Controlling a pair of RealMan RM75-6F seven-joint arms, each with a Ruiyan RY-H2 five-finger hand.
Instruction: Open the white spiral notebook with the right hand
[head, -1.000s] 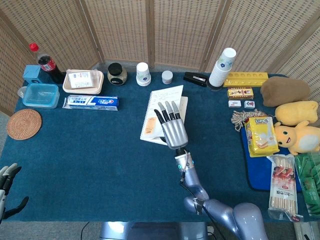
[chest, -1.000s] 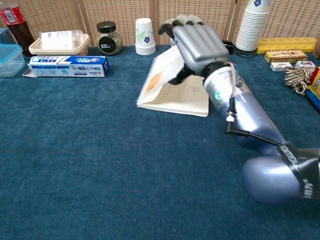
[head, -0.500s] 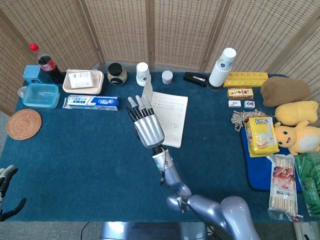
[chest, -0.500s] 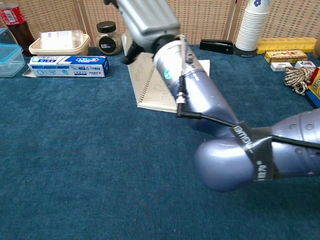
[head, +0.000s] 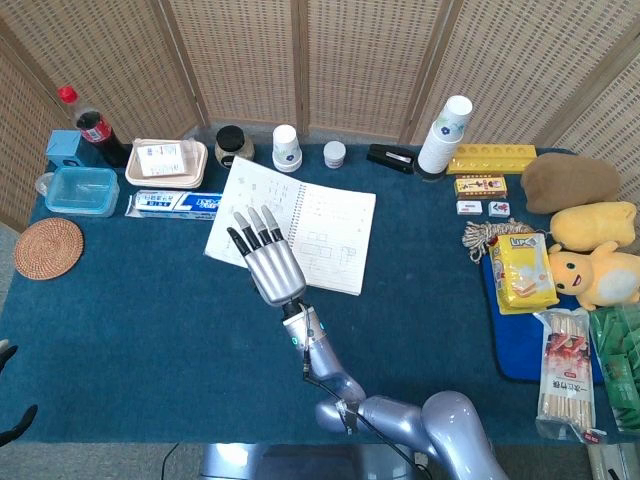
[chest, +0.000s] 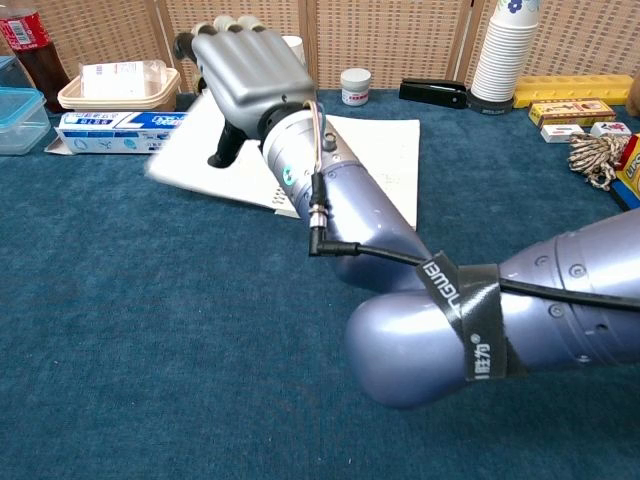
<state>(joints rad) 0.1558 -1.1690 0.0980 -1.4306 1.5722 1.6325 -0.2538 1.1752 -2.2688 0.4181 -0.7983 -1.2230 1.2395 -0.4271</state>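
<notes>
The white spiral notebook (head: 335, 235) lies spread open in the middle of the blue table, its handwritten pages showing. Its left leaf (head: 245, 195) is turned over to the left and looks blurred in the chest view (chest: 190, 160). My right hand (head: 265, 262) hovers over that leaf's near edge with its fingers stretched out flat and the thumb hanging below (chest: 245, 75); it grips nothing that I can see. My right arm (chest: 400, 260) fills the front of the chest view. Only a dark tip of my left hand (head: 10, 425) shows at the bottom left corner.
A cling film box (head: 170, 203) lies just left of the turned leaf. Behind the notebook stand a paper cup (head: 287, 147), a dark-lidded jar (head: 233, 145), a small white jar (head: 334, 153) and a stapler (head: 390, 157). A cup stack (head: 445, 135), snacks and plush toys sit at the right.
My right hand has swung left with the cover, which went from standing upright to lying over on the left. The notebook now lies open. My left hand has moved almost out of view.
</notes>
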